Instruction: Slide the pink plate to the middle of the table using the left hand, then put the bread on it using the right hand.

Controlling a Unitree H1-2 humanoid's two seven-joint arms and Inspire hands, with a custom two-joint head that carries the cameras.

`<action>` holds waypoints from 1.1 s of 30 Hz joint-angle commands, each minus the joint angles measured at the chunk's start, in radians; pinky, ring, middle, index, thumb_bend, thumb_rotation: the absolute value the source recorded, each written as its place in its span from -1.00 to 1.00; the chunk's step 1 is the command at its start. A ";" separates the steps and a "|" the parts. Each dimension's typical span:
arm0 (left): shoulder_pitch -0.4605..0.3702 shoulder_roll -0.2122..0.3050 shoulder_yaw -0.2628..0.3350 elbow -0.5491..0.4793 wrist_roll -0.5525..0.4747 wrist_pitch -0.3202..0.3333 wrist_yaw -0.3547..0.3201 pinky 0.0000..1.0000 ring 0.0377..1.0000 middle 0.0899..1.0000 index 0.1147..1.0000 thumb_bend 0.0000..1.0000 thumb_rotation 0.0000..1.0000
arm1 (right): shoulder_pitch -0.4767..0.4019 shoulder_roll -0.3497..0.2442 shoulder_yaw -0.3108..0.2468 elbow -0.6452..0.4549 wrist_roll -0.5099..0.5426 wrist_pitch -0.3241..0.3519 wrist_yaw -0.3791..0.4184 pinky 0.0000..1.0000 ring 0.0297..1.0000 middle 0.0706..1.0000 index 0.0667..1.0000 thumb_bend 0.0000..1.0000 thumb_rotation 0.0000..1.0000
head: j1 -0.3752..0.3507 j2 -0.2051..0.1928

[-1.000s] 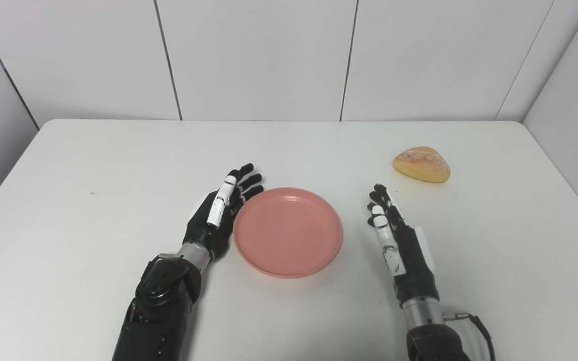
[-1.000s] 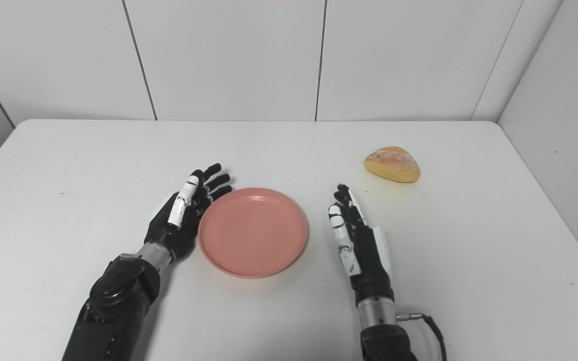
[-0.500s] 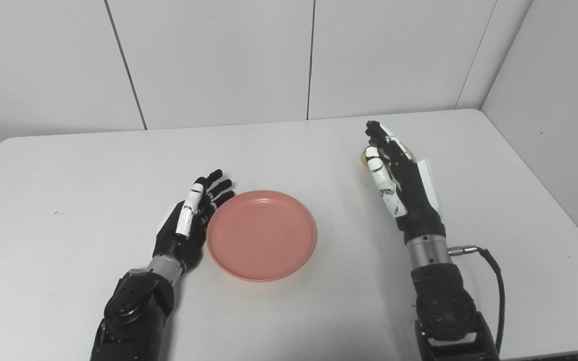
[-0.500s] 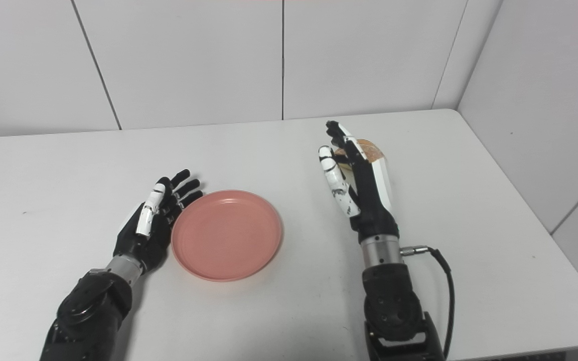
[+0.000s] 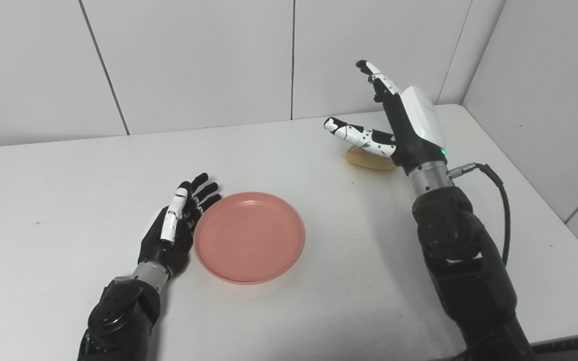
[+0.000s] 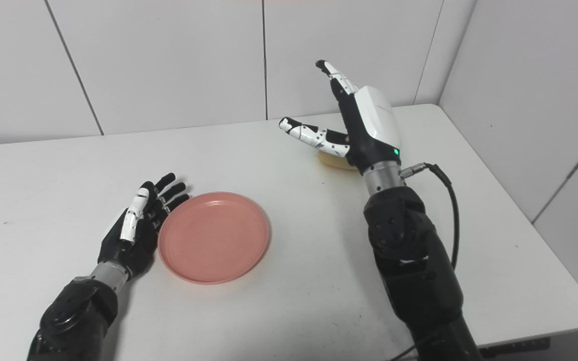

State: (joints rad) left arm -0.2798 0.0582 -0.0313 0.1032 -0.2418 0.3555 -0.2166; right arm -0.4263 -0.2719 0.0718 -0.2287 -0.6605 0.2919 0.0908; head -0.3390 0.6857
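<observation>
The pink plate (image 5: 249,238) lies flat near the middle of the white table (image 5: 68,165). My left hand (image 5: 176,228) rests open on the table, its fingers against the plate's left rim. The bread (image 5: 369,159), a golden roll, lies at the far right and is mostly hidden behind my right hand (image 5: 397,118). That hand is raised above the bread, open, with the thumb spread to the left and the fingers pointing up. It holds nothing. The bread also shows in the right eye view (image 6: 333,161).
White wall panels close off the back and the right side of the table. A black cable (image 5: 499,200) loops from my right wrist. The table's front right edge (image 6: 570,326) shows in the right eye view.
My right hand has risen and moved forward over the bread, with its thumb spread wide. The camera has turned right, shifting the whole picture. My left hand and the plate stay together.
</observation>
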 commanded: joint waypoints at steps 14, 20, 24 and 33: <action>0.005 0.019 0.000 0.010 -0.018 0.054 -0.018 0.82 0.79 0.80 0.78 -0.36 1.00 | -0.233 -0.165 0.077 0.205 -0.079 0.152 0.232 0.48 0.75 0.86 0.84 1.00 -0.20 | -0.021 0.016; 0.007 0.020 0.002 0.005 -0.023 0.059 -0.023 0.83 0.80 0.81 0.78 -0.35 1.00 | -0.268 -0.197 0.090 0.305 -0.064 0.154 0.255 0.52 0.76 0.88 0.85 1.00 -0.15 | -0.020 0.022; 0.010 0.021 -0.001 -0.007 -0.020 0.066 -0.021 0.83 0.80 0.81 0.78 -0.35 1.00 | -0.286 -0.214 0.109 0.352 -0.072 0.170 0.279 0.56 0.80 0.90 0.86 1.00 -0.08 | -0.014 0.027; 0.011 0.026 -0.004 -0.008 -0.018 0.063 -0.026 0.82 0.80 0.81 0.80 -0.35 1.00 | -0.310 -0.233 0.134 0.443 -0.079 0.175 0.311 0.61 0.85 0.90 0.87 1.00 -0.06 | -0.005 0.037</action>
State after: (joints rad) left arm -0.2784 0.0748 -0.0297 0.0875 -0.2630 0.3762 -0.2373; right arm -0.6692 -0.4702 0.2095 0.2238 -0.7260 0.4635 0.4105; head -0.3528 0.7179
